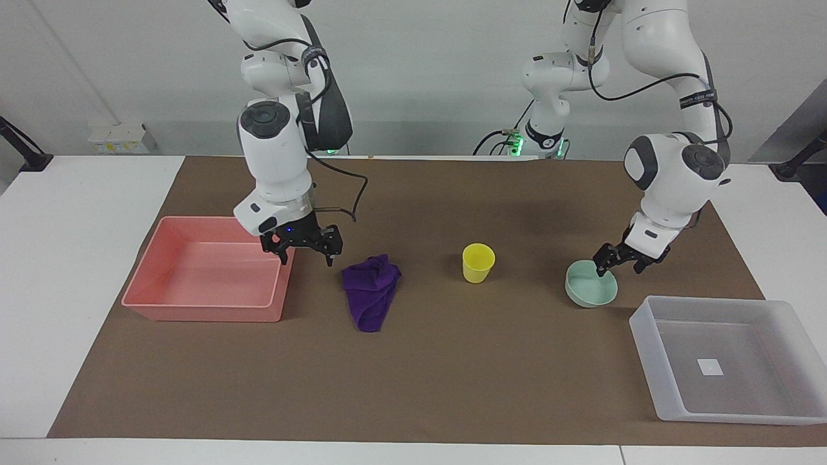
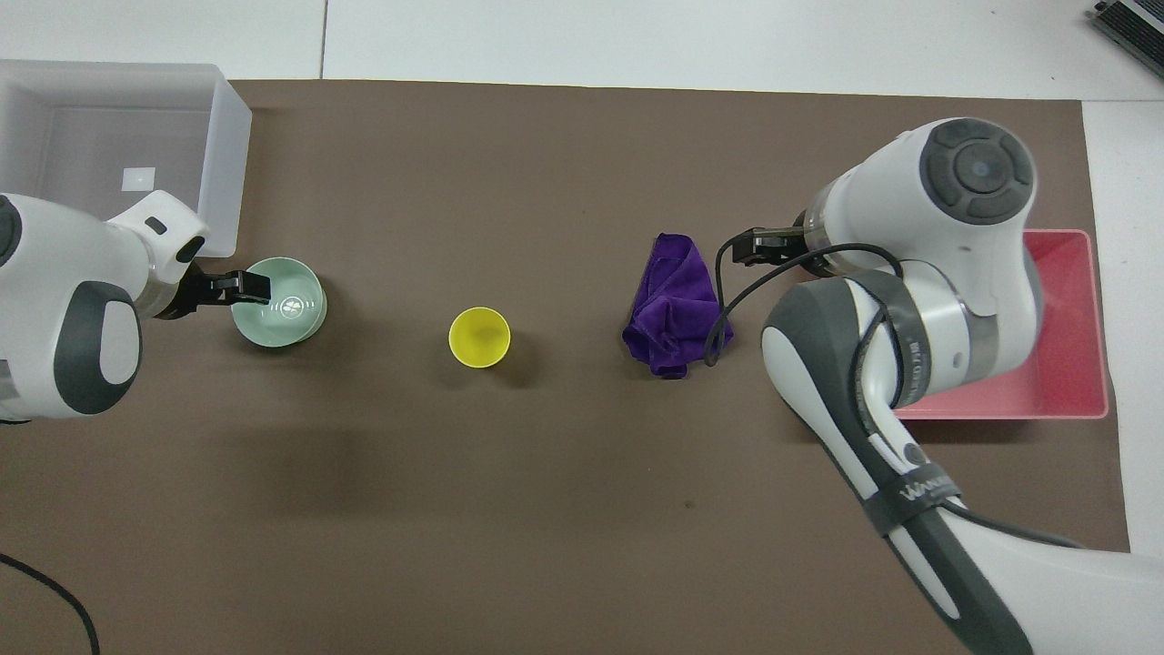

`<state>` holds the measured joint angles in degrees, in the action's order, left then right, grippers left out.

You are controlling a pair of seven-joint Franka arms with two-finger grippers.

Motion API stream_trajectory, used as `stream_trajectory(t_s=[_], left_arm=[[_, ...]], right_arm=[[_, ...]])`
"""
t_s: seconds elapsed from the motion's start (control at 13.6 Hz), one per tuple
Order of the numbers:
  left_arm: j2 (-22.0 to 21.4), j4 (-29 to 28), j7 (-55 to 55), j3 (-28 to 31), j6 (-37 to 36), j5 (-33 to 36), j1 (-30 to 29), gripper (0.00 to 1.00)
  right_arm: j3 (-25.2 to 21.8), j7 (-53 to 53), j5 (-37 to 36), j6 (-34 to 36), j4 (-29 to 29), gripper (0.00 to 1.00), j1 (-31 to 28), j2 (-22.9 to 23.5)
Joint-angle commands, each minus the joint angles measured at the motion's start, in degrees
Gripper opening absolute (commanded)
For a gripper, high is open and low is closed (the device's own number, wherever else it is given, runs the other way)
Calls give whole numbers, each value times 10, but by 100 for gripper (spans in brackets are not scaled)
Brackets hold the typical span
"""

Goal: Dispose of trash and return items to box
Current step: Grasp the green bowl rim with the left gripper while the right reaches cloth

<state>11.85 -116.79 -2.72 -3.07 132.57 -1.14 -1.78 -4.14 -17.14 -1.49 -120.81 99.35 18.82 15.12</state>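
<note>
Your purple cloth (image 1: 371, 290) lies crumpled beside the pink bin (image 1: 208, 310); the yellow cup (image 1: 478, 262), mint-green bowl (image 1: 590, 284) and translucent tray (image 1: 730, 413) sit toward the left arm's end. Right gripper (image 1: 302, 248) – fingers spread – hovers between bin and cloth. Left gripper (image 1: 621, 259) – open – hovers above the bowl's rim.

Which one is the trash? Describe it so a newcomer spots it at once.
On the brown mat, find the pink bin. Beside it, toward the yellow cup, lies the trash: a crumpled deep-purple cloth, the only soft, folded thing there.
</note>
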Motion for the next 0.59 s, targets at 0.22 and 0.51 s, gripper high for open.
stream_trajectory(t_s=[0.22,0.51], left_arm=[[19,-5,-5,2,18,-8,5,33],[18,-5,2,1,16,-8,5,0]], right_arm=[[-1,-70,-9,-99,-7,100,47,76],[-1,-71,-15,-123,-6,100,57,100]])
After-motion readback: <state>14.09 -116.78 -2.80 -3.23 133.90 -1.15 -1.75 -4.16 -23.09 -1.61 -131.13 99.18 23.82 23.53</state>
